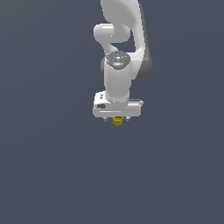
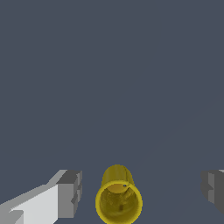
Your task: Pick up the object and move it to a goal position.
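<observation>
The object (image 1: 117, 121) is a small mustard-yellow cup that shows just under the white hand of the arm in the exterior view. In the wrist view the object (image 2: 118, 197) stands upright with its open flared rim facing the camera. It sits between the two fingers, with a clear gap on each side. My gripper (image 2: 141, 192) is open, one grey fingertip (image 2: 70, 193) on one side and the other fingertip (image 2: 212, 189) far off on the other. In the exterior view the gripper (image 1: 117, 119) points straight down over the cup.
A plain dark grey-blue floor (image 1: 52, 166) fills both views. The white arm (image 1: 120, 52) rises straight up from the hand. No goal marker shows.
</observation>
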Robot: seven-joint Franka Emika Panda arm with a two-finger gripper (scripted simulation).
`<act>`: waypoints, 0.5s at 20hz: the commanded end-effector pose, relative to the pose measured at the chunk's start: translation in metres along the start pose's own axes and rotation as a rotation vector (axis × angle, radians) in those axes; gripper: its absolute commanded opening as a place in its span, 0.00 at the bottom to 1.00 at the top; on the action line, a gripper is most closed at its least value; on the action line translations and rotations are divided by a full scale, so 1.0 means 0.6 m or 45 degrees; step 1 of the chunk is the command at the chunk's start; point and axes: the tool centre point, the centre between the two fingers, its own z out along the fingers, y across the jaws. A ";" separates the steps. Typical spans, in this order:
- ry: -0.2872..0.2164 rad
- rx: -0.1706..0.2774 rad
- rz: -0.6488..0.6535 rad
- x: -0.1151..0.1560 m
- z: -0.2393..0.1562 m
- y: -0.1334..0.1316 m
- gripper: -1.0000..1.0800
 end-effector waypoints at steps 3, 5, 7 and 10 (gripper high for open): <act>-0.002 0.001 0.003 -0.001 0.000 0.002 0.96; -0.010 0.005 0.010 -0.002 0.001 0.008 0.96; -0.021 0.011 0.024 -0.005 0.003 0.018 0.96; -0.033 0.018 0.040 -0.007 0.004 0.028 0.96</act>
